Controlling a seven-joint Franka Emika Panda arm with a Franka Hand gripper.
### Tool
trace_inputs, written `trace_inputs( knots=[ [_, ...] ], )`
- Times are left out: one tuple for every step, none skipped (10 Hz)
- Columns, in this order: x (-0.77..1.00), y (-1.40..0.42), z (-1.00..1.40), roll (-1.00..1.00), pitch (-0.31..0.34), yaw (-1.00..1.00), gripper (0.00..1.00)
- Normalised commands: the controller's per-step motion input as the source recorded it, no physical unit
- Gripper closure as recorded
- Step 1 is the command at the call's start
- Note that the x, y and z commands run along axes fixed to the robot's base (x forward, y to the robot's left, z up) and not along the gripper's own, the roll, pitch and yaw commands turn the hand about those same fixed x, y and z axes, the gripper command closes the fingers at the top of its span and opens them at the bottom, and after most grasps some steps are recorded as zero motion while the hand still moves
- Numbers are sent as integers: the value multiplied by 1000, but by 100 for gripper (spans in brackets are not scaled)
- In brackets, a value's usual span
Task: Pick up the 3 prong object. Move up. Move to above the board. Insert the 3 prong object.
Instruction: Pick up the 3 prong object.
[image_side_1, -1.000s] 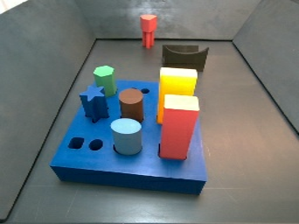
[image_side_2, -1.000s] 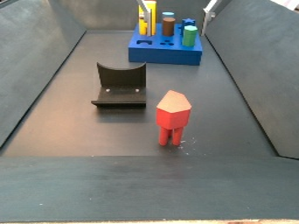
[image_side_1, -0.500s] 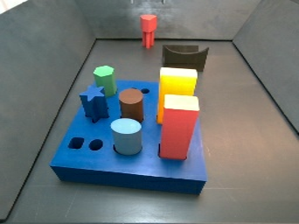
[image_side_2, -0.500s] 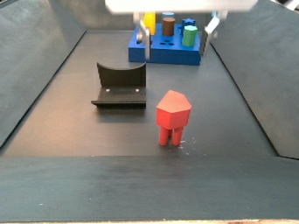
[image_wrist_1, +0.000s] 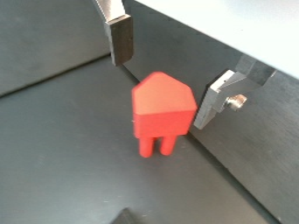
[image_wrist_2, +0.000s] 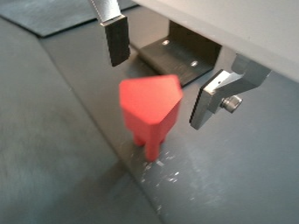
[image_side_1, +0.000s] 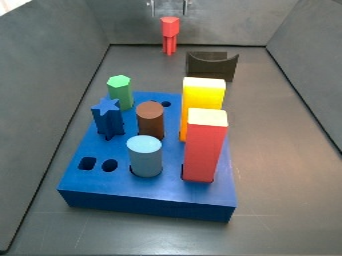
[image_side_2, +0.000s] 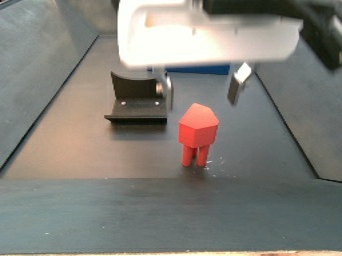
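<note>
The 3 prong object (image_side_2: 198, 132) is a small red piece standing upright on its prongs on the dark floor. It shows in both wrist views (image_wrist_1: 162, 109) (image_wrist_2: 149, 105) and at the far end in a side view (image_side_1: 170, 33). My gripper (image_side_2: 201, 92) is open and hangs just above it, with one finger (image_wrist_1: 119, 39) on each side of the head and not touching it; it also shows in a wrist view (image_wrist_2: 163, 68). The board (image_side_1: 147, 190) is a thick blue slab, far from the gripper. It is almost hidden behind the gripper in a side view.
The fixture (image_side_2: 136, 95) stands beside the red piece and also shows in a wrist view (image_wrist_2: 176, 57). The board holds a green peg (image_side_1: 119, 92), blue star (image_side_1: 106, 118), brown cylinder (image_side_1: 150, 120), light blue cylinder (image_side_1: 144, 156), yellow block (image_side_1: 203, 95) and red-orange block (image_side_1: 205, 145). Grey walls surround the floor.
My gripper has come down from the top of the side view to just above the red piece. The piece has not moved.
</note>
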Motion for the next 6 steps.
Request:
trace_inputs(
  knots=[
    [171,286,-429,-139,-31,137,0],
    [194,189,-426,-127,-30,140,0],
    [177,111,-377,-120,-17,126,0],
    [120,71,-351,-114,-20,106,0],
    [86,29,-274,-129,-19,89,0],
    [49,0,-154,-147,0,120,0]
  ],
)
